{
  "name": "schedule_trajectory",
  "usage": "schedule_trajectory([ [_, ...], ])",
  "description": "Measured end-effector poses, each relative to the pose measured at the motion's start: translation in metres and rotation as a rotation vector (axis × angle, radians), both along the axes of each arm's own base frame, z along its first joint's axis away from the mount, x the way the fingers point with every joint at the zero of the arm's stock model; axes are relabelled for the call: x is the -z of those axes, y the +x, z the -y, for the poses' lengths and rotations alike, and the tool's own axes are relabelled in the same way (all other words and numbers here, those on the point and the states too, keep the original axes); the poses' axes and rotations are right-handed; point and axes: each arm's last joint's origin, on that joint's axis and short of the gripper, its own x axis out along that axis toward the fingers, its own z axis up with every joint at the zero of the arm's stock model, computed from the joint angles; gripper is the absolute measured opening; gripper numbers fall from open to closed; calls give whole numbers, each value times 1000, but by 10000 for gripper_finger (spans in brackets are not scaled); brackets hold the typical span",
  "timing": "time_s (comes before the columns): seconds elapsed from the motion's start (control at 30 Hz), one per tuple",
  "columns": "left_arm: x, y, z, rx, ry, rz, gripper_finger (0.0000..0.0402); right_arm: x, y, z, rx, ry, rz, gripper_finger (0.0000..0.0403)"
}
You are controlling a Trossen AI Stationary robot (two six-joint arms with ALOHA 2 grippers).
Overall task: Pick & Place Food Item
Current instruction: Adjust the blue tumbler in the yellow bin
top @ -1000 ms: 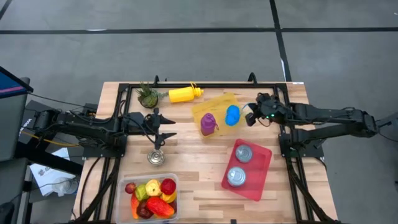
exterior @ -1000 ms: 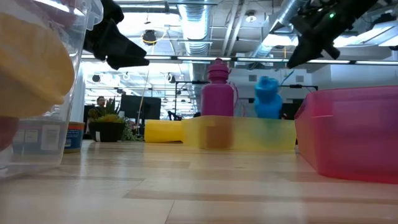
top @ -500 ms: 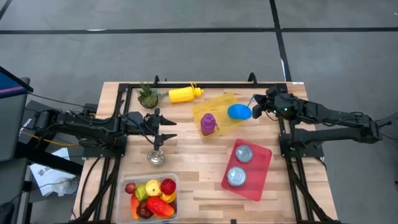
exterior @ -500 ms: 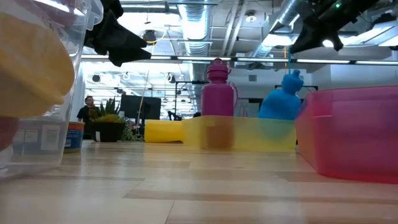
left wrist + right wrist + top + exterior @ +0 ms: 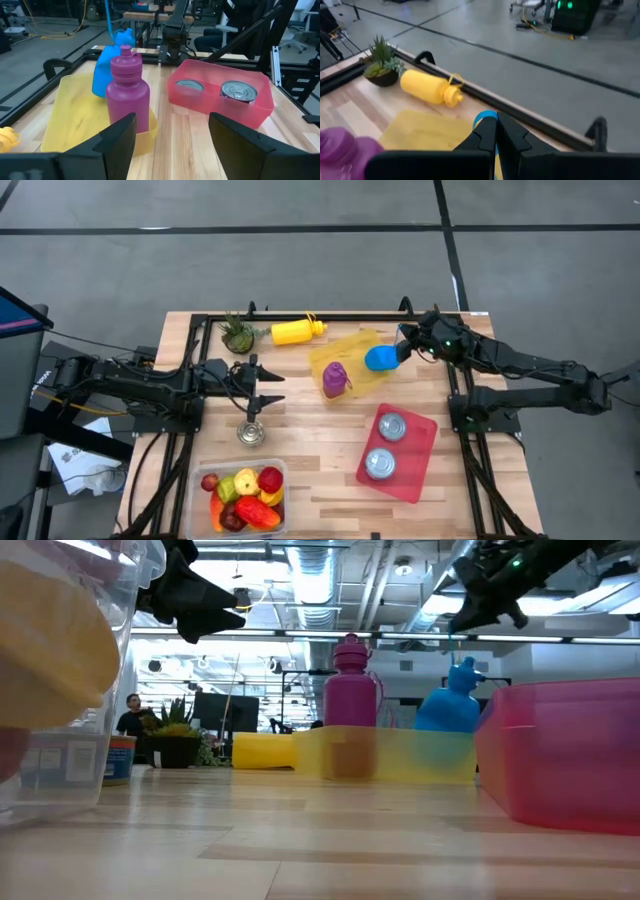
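High view, three bottles (image 5: pixel 298 331), two cans (image 5: pixel 390 426), one fruit container (image 5: pixel 242 494)

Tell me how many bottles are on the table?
3. A yellow bottle lies near the far edge. A purple bottle stands on the yellow tray. A blue bottle is tilted at the tray's right edge.

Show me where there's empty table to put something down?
Bare wood lies between the fruit tub and the pink tray, and in front of the yellow tray. The back is crowded: plant, yellow bottle, purple bottle, blue bottle.
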Motion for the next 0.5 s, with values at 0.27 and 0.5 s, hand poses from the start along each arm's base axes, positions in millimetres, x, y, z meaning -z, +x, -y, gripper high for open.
schedule_trajectory([
  [0.27, 0, 0, 0, 15, -3, 2, 241, 11, 15, 33, 8, 12, -28, 0],
  [0.5, 0, 0, 1, 25, -5, 2, 241, 27, 23, 56, 11, 75, -72, 0],
])
